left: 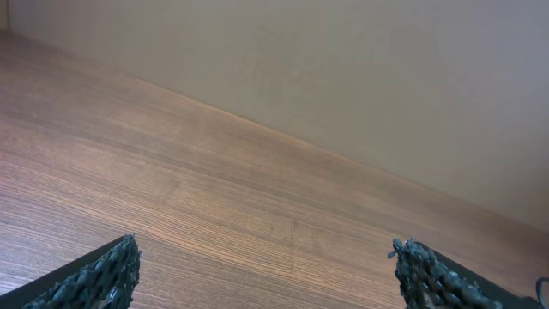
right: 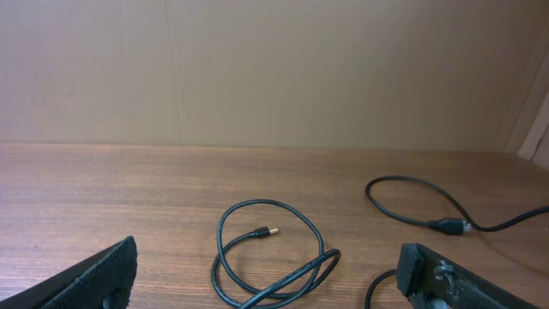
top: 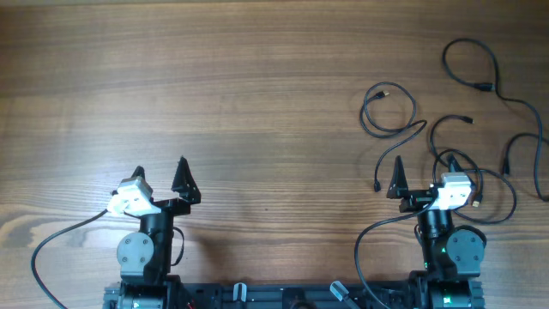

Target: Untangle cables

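Observation:
Several thin black cables lie loose on the right side of the wooden table. One coiled cable with a gold-tipped plug rests just beyond my right gripper, which is open above the wood; in the right wrist view this coil lies between and ahead of the open fingers. A second cable loops at the far right corner, and its plug end shows to the right. More loops lie around and behind the right wrist. My left gripper is open over bare wood, far from every cable.
Thin black wires run from both grippers back to the near edge. The left wrist view shows only wood grain between the open left gripper and a plain beige wall past the table's far edge.

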